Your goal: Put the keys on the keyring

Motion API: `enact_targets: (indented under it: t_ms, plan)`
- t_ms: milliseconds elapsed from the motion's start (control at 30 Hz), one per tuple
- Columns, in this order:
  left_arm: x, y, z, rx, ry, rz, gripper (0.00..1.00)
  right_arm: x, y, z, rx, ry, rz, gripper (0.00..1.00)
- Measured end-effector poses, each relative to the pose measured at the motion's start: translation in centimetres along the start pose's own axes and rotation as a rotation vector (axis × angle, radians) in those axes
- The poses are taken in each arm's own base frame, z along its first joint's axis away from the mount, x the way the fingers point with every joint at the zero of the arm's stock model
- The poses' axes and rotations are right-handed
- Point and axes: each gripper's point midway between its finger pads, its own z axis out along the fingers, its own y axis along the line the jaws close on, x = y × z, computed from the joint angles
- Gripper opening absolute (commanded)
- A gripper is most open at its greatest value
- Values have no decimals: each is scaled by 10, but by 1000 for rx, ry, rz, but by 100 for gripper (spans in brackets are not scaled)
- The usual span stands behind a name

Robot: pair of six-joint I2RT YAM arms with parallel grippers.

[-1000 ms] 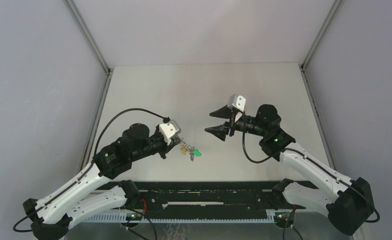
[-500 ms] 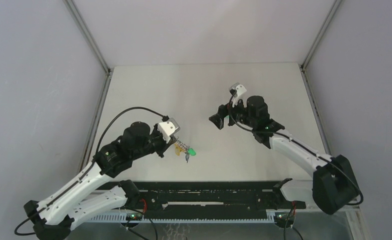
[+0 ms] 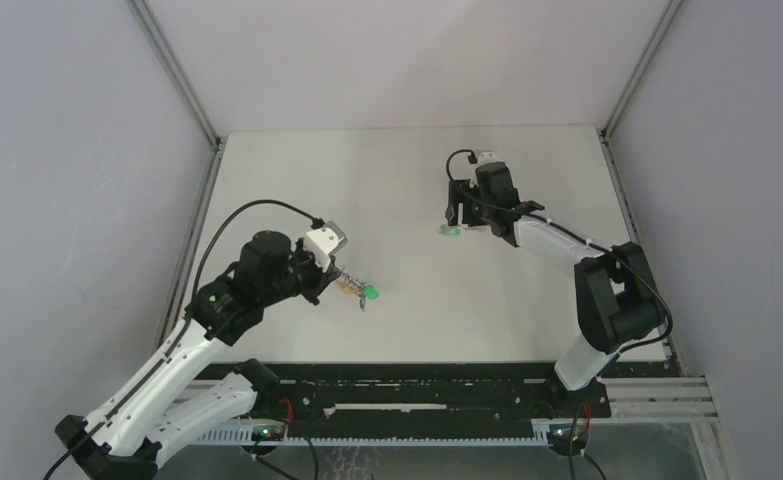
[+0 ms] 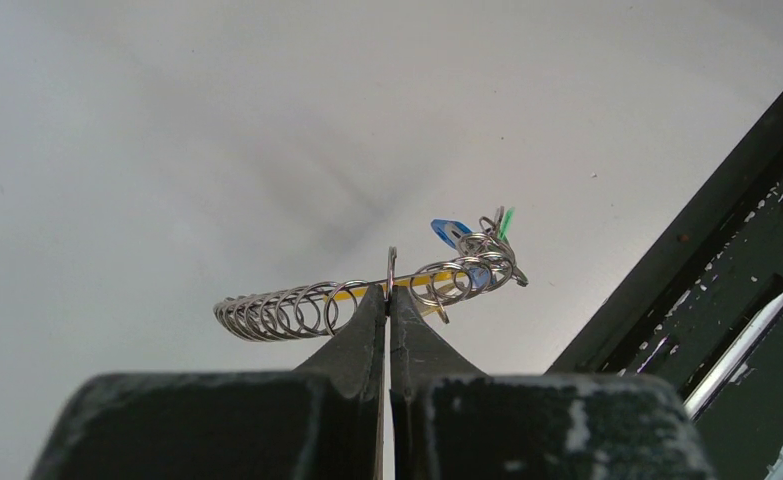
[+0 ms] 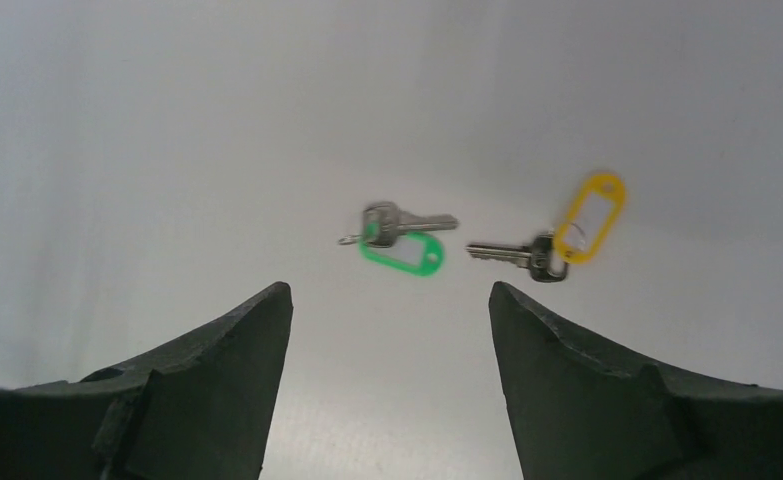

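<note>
Since the earlier frames, the right arm has swung outward and now stretches toward the far half of the bench (image 3: 297,170). The left arm has drawn slightly leftward with its load.

Right end effector (image 5: 389,291): jaws spread wide, holding nothing. It is pointed down at the bench surface. Two loose keys lie flat on the bench just beyond the fingertips. The green-tagged key (image 5: 399,246) lies roughly on the centre line of the gap. The yellow-tagged key (image 5: 568,239) lies beside it to the right in the wrist view, apart from it, blade tips pointing toward each other. Neither key touches the fingers.

Left end effector (image 4: 389,296): jaws fully closed, pinching one wire loop of the keyring (image 4: 279,314) and holding it clear of the bench. The keyring shows as a row of silver coils to the left of the pinch and a yellow band to the right of it. A cluster hangs at the right end of the ring, including a blue tag (image 4: 450,231) and a green tag (image 4: 506,221). How these are fastened cannot be determined.

From the overhead view the two end effectors are well apart, with the held keyring near the front left and the loose keys further back on the right.
</note>
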Motion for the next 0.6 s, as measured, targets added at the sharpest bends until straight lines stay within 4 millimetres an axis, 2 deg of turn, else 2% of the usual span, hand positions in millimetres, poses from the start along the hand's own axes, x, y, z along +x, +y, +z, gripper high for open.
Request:
enact_targets:
  t_ms: [200, 300, 467, 600]
  plan:
    - [2, -1, 3, 10, 13, -5, 0, 10, -47, 15, 140, 81, 81, 55]
    - [3, -2, 4, 17, 19, -8, 0, 16, -64, 23, 173, 111, 117, 50]
    - [3, -2, 5, 20, 19, -8, 0, 24, -86, 33, 203, 153, 160, 42]
    - [3, -2, 5, 19, 20, -11, 0, 28, -92, 43, 185, 183, 185, 36]
